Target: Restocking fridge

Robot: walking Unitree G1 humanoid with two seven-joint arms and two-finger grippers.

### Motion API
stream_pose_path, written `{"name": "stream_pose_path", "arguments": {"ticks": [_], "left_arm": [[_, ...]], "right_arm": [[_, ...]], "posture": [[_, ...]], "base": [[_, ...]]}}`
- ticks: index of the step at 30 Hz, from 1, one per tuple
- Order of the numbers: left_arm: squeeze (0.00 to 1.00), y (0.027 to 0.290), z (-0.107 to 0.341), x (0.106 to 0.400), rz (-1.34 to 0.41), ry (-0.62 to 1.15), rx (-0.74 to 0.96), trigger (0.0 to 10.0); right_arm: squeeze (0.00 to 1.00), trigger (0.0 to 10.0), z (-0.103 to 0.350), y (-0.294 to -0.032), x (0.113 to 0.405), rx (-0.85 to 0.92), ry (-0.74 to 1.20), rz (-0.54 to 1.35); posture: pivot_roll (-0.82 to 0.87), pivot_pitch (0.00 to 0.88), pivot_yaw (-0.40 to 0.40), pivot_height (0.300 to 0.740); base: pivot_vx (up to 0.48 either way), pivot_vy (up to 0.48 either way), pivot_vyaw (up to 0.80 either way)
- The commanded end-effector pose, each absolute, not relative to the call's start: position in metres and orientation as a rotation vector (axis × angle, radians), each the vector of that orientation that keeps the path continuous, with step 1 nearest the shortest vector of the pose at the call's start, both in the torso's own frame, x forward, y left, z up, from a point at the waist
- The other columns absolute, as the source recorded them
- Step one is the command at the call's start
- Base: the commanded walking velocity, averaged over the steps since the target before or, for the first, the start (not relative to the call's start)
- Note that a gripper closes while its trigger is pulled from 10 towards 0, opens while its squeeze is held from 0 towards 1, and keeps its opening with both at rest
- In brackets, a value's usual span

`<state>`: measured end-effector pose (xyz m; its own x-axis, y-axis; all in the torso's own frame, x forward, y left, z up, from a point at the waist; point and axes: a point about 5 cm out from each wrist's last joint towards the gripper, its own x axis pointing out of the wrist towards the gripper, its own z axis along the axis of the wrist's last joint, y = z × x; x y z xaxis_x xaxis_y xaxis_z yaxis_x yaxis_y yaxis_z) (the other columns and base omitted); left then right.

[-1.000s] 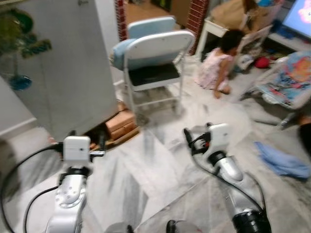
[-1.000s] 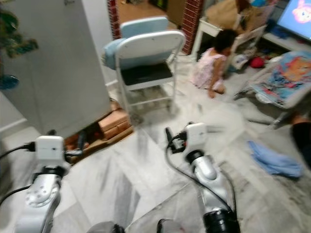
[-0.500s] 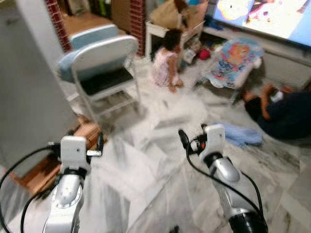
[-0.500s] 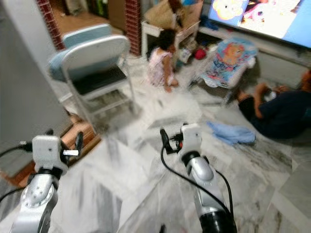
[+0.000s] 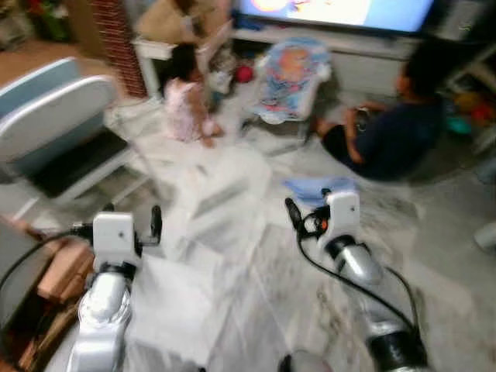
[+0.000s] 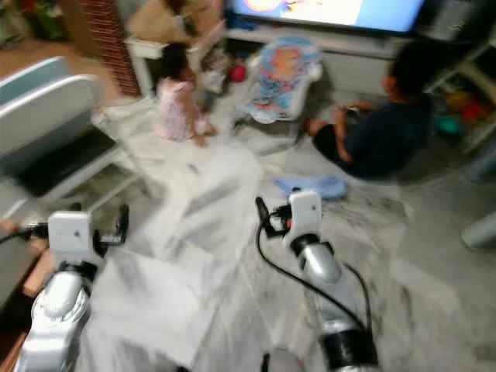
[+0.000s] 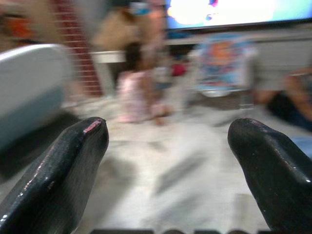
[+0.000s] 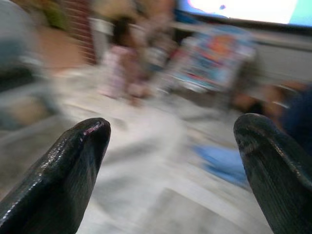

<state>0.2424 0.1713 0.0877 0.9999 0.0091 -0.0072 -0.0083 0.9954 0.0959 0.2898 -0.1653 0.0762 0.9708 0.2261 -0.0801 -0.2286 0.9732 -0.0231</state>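
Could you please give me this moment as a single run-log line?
phase: walking, views blurred | left gripper: open, empty | right gripper: open, empty | ahead: marble floor, two seated people, folding chair

Pale marble floor (image 5: 232, 256) with grey veining, all a bit blurry; a blue-and-grey folding chair (image 5: 54, 128) off to the left; brick pillar (image 5: 124, 39) behind it, next to a small white table (image 5: 167, 50); a big lit TV screen (image 5: 333, 12) glows along the far wall; colourful baby bouncer (image 5: 287, 74) below it; blue cloth (image 5: 318, 188) on the floor; two people sitting on the floor.
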Motion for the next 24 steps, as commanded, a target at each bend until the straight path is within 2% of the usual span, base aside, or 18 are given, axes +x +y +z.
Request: {"name": "stream_pose_path", "arguments": {"ticks": [1,16,19,24], "left_arm": [[0.00,0.1838,0.0904,0.2413,0.043,0.001,0.118,10.0],[0.00,0.1827,0.0891,0.2426,0.040,0.001,0.122,10.0],[0.00,0.1804,0.0867,0.2421,0.040,0.011,0.111,10.0],[0.00,0.1796,0.0822,0.2388,0.081,0.027,0.125,10.0]], "right_arm": [[0.00,10.0,0.0821,-0.1551,0.2913,-0.019,0.046,0.256],[0.00,10.0,0.0822,-0.1539,0.2875,-0.040,0.035,0.274],[0.00,10.0,0.0820,-0.1537,0.2877,-0.040,0.036,0.275],[0.00,10.0,0.0834,-0.1528,0.2863,-0.030,0.027,0.297]], "posture": [[-0.03,0.092,0.024,0.740],[-0.03,0.095,0.022,0.740],[-0.03,0.093,0.021,0.740],[-0.03,0.090,0.015,0.740]], "base": [[0.315,0.360,-0.80],[0.304,0.368,-0.77],[0.328,0.080,0.00],[0.000,0.000,0.00]]}}
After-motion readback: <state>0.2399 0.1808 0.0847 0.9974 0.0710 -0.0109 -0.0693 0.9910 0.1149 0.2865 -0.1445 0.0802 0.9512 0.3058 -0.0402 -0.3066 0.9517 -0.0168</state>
